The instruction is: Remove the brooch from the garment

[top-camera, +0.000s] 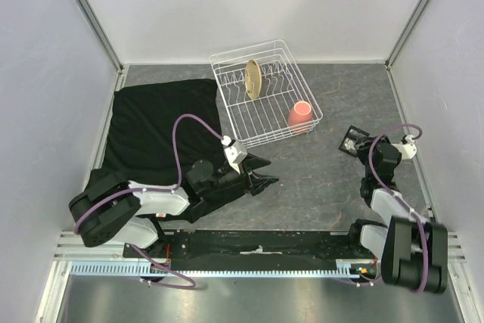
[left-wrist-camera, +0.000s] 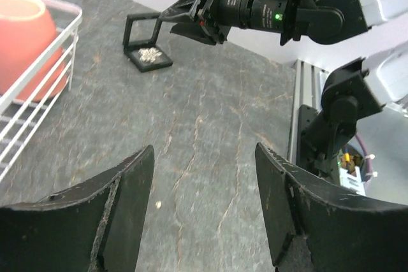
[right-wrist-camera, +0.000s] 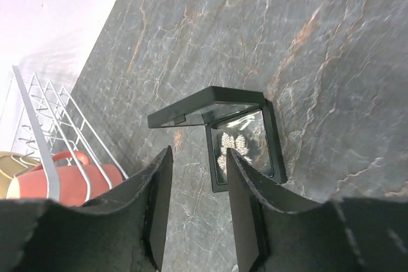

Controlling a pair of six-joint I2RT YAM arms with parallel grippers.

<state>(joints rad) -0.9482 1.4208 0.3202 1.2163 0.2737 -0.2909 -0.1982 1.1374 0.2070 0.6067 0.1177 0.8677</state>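
The black garment [top-camera: 159,130] lies wrinkled at the left of the table, its near edge under my left arm. The brooch [right-wrist-camera: 234,148], a small whitish flower-shaped pin, lies inside a small open black square frame [right-wrist-camera: 245,125] at the right; it also shows in the left wrist view [left-wrist-camera: 150,54]. My right gripper [right-wrist-camera: 199,157] is open and empty, just short of the frame, its fingers pointing at it [top-camera: 361,144]. My left gripper [left-wrist-camera: 204,157] [top-camera: 261,174] is open and empty, well above bare table right of the garment.
A white wire dish rack [top-camera: 265,92] stands at the back middle, holding a tan plate [top-camera: 252,79] and a pink cup [top-camera: 300,115]. A tiny white speck [left-wrist-camera: 158,204] lies on the table between my left fingers. White walls close in three sides.
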